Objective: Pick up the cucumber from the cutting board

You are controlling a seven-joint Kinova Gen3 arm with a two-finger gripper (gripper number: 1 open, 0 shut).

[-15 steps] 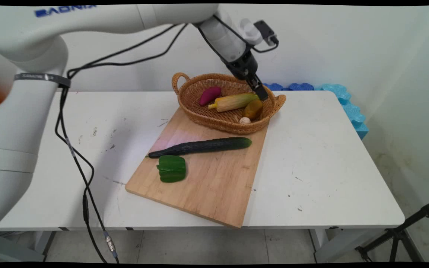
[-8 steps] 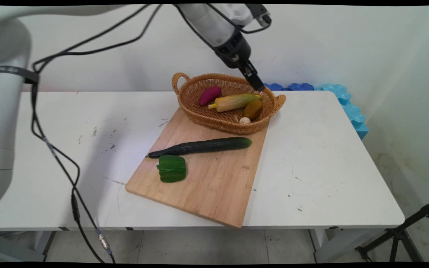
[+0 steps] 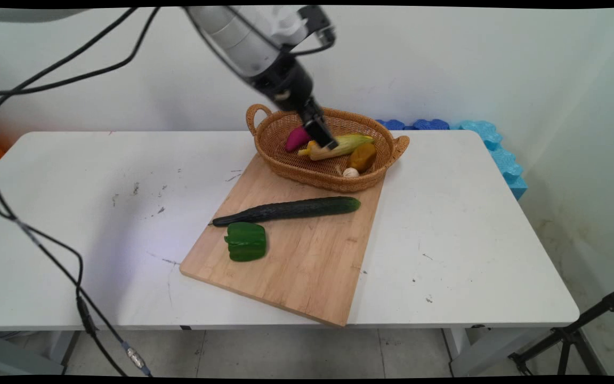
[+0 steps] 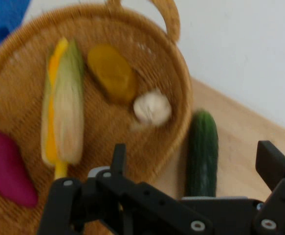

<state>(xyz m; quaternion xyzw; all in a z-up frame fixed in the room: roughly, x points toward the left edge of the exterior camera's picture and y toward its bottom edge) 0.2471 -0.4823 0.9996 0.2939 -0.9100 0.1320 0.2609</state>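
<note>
**Over the basket, fingers spread**

On the white table [image 3: 445,224], a wooden cutting board [image 3: 307,266] is carrying a cucumber [image 3: 285,209] and green pepper [image 3: 246,241]. At its far end a wicker basket [image 3: 285,162] is holding corn [image 3: 347,144], a purple sweet potato [image 3: 296,138], a brownish-yellow veg [image 3: 363,156] and garlic [image 3: 350,172]. Gripper [image 3: 327,140] is hanging above the corn, fingers apart, gripping nothing.

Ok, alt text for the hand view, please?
Open claw above a wicker basket holding corn, a purple yam, a yellow-brown piece and garlic; a cucumber lies outside on the board.
</note>
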